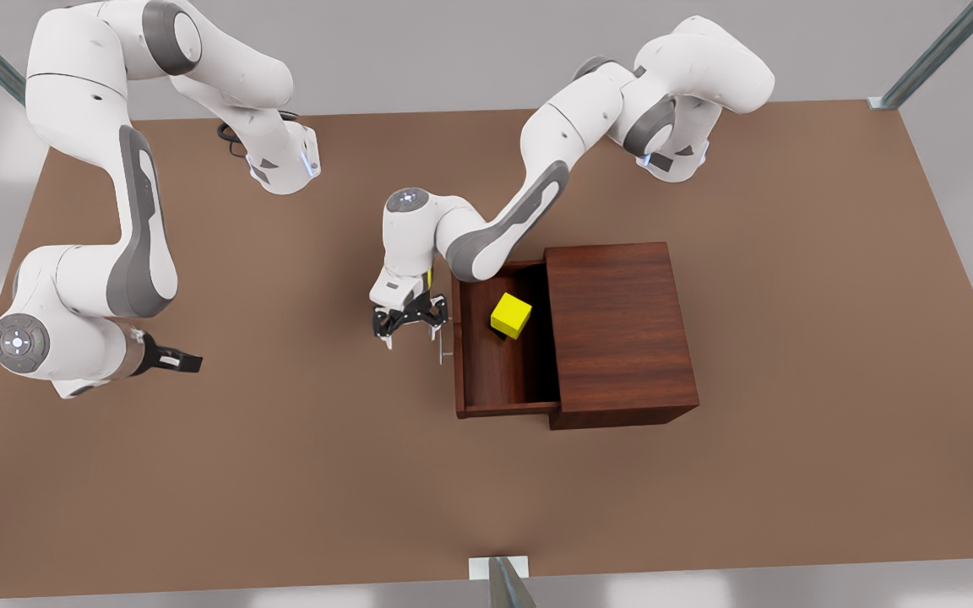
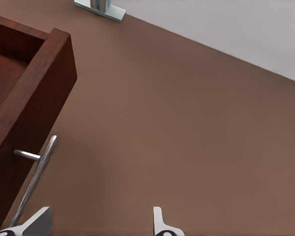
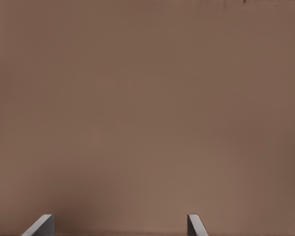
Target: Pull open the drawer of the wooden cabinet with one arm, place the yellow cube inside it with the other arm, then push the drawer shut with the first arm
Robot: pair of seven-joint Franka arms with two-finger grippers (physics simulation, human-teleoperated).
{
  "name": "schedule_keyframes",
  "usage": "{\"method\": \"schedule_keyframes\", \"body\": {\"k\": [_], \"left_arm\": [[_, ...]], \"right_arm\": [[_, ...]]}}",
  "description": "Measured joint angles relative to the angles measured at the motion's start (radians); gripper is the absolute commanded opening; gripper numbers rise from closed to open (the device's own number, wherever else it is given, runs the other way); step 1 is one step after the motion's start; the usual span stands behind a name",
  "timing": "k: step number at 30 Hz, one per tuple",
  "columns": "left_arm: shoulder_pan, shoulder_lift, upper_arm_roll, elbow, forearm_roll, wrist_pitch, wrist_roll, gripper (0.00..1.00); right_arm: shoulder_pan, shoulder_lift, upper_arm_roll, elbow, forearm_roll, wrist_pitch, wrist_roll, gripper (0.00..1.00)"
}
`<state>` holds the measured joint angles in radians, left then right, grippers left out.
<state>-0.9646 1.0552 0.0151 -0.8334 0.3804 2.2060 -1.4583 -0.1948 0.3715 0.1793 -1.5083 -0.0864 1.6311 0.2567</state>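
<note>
Drawer [image 1: 503, 355] pulled out of the wooden cabinet [image 1: 617, 329] toward the front view's left, wide open, interior exposed. Yellow cube [image 1: 511, 315] sits inside the drawer, on its floor near the cabinet side, tilted a bit, not touched by either tool. Silver bar handle [image 1: 442, 342] sticks out from the drawer's front panel; in the left wrist view the handle [image 2: 35, 182] runs along the panel with one post visible, drawer corner [image 2: 44, 73] above it. Left tool [image 1: 409, 323] hangs just beside the handle on the desk side, pointing down, fingers spread wide and holding nothing; left wrist view shows both fingertips [image 2: 160, 223] apart, one of them close to the handle's end, can't tell if it touches. Right tool [image 1: 176, 361] is well apart from the cabinet, at the front view's left, low over the brown desk [image 1: 284, 473], idle. Right wrist view shows its fingertips [image 3: 195, 226] set wide with bare desk [image 3: 147, 118] between them, nothing gripped. Metal bracket [image 2: 101, 9] at the desk edge shows in the left wrist view.
</note>
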Motion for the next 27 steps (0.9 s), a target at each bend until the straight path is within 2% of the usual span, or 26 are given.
{"method": "schedule_keyframes", "body": {"k": [15, 27], "left_arm": [[0.048, -0.055, -0.007, -0.045, -0.062, -0.079, -0.011, 1.00], [0.062, -0.073, 0.004, -0.079, -0.063, -0.224, 0.008, 1.00]], "right_arm": [[0.000, 0.002, 0.000, 0.000, 0.000, 0.000, -0.077, 1.00], [0.000, 0.002, 0.000, 0.000, 0.000, 0.000, -0.107, 1.00]]}}
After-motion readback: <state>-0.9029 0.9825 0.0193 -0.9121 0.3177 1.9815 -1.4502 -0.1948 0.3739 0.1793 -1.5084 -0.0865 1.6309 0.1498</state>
